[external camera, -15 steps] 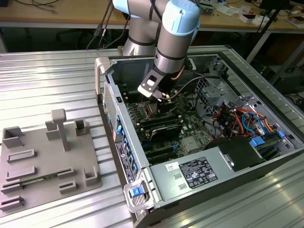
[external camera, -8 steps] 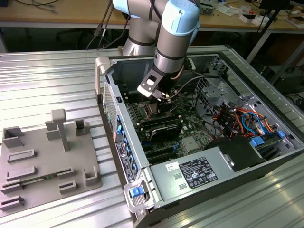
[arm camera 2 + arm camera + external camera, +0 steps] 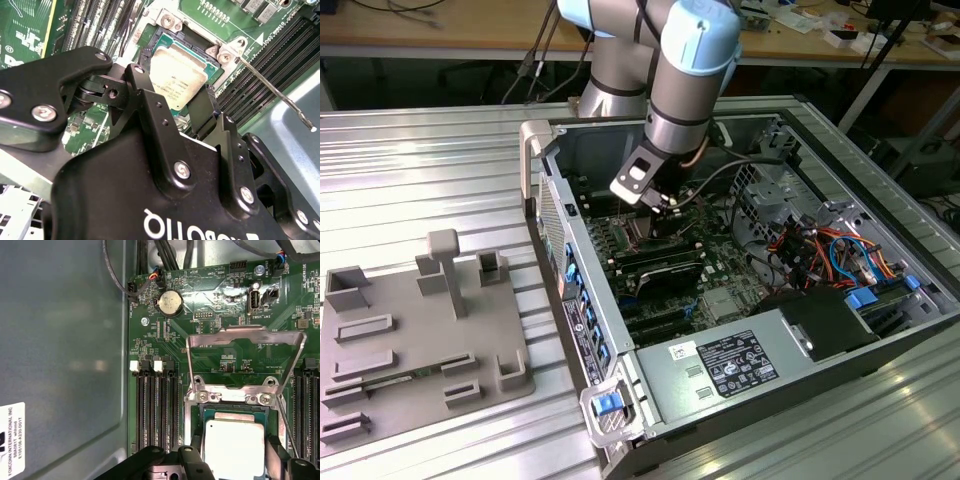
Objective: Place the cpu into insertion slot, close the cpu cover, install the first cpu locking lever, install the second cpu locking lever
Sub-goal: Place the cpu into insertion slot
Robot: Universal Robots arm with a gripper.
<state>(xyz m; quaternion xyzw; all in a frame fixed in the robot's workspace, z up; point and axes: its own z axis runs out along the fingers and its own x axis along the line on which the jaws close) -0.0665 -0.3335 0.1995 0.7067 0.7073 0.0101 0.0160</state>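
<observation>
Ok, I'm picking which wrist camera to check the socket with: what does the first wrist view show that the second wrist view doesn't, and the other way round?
The first wrist view gives the cover standing open, hinged up off the socket, plus a round coin battery. The second wrist view gives the gripper close over the chip and a thin metal lever standing free out to its tip. Both wrist views show the chip lying in the socket, with black memory slots beside it.

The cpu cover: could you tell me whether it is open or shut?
Open: the cpu cover is hinged back, and the cpu lies uncovered.
</observation>
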